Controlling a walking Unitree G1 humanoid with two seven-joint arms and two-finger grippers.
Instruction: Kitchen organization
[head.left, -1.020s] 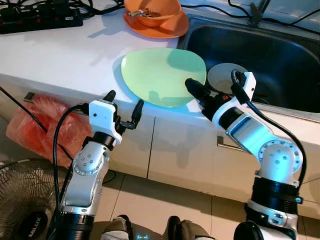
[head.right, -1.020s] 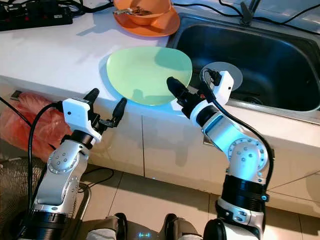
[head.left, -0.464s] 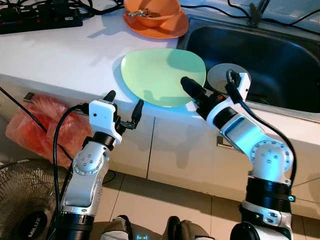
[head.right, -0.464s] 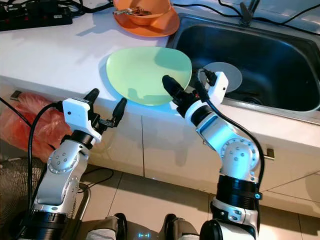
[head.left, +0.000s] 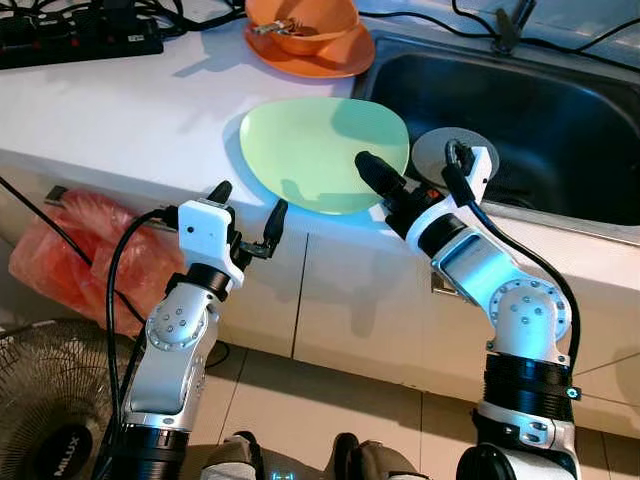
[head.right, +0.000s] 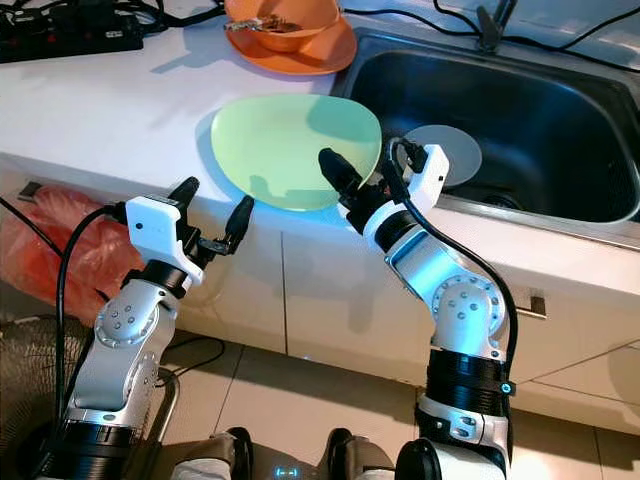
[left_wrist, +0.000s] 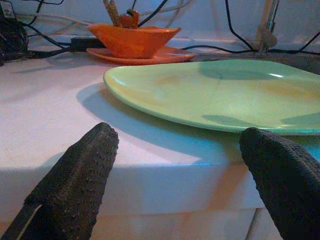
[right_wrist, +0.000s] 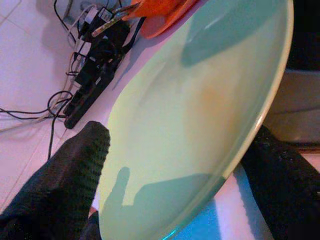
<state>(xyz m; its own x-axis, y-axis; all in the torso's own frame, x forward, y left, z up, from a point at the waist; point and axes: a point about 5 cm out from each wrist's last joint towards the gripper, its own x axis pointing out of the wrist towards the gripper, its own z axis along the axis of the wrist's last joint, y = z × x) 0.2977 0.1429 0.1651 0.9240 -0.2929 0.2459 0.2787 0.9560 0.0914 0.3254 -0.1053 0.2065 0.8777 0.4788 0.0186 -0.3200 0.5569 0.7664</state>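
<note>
A pale green plate (head.left: 322, 152) lay flat on a white countertop (head.left: 130, 110), close to the counter's front edge and just beside a dark steel sink (head.left: 530, 120). The right gripper (head.left: 395, 185) reached up over the counter edge at the plate's near right rim. Its two black fingers were spread apart with the rim between them: one finger (head.left: 375, 172) lay over the plate's top surface, the other was down by the counter at the plate's sink side. In the right wrist view the plate (right_wrist: 200, 115) ran between the two fingers, one (right_wrist: 70, 175) over its green face and the other beyond its edge; whether either finger touched the plate could not be told.

The left gripper (head.left: 245, 215) hung below and in front of the counter edge, its fingers spread wide and holding nothing. From its wrist view the plate (left_wrist: 210, 95) lay ahead of and above the fingertips (left_wrist: 80, 175), its near rim close to the right-hand one.

Beyond the plate, away from both grippers, an orange bowl (head.left: 303, 18) sat on an orange plate (head.left: 320, 55). A black power strip (head.left: 75, 40) with cables rested on the counter past the left gripper. A round grey disc (head.left: 450, 150) lay in the sink just beyond the right gripper. Under the counter, to the left arm's outer side, were a red plastic bag (head.left: 70, 250) and a floor fan (head.left: 50, 410).
</note>
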